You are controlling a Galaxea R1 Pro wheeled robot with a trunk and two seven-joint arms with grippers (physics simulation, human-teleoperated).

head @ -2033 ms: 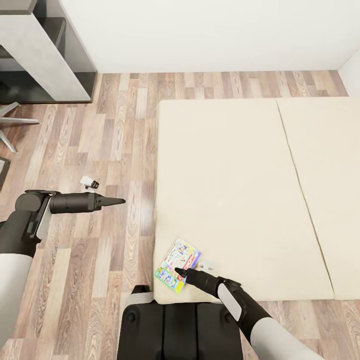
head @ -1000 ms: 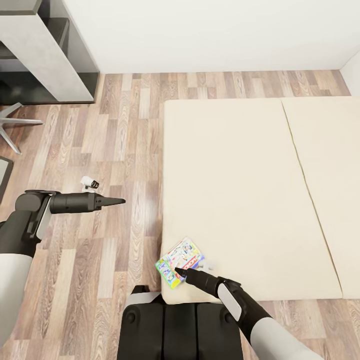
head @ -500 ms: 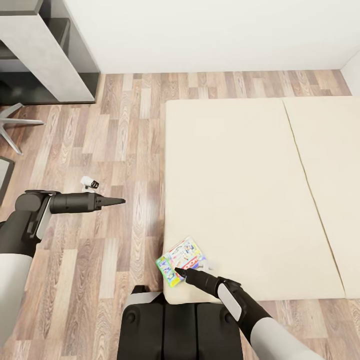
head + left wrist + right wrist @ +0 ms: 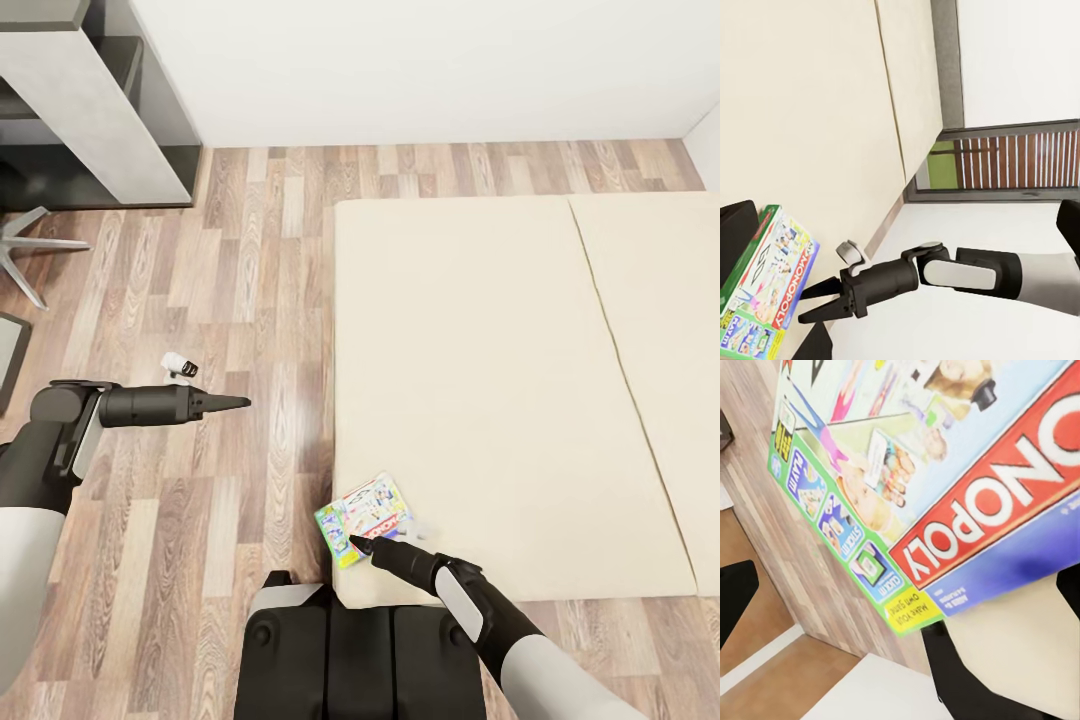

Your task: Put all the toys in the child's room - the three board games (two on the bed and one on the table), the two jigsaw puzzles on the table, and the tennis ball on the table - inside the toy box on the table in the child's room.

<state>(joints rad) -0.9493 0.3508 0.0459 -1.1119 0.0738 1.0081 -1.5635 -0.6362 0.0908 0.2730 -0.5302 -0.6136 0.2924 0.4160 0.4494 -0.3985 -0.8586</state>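
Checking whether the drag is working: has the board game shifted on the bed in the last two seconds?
Yes. The board game has slid toward the bed's floor-side edge. It lay about flush with that edge before, and now its corner overhangs the floor.

Head view panned, bed point(image 4: 500, 380) now further right in frame, board game point(image 4: 365, 507) turned slightly against the right pincer point(image 4: 353, 541)

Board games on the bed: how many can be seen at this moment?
1. A Monopoly box lies at the near left corner of the bed, just ahead of the right gripper.
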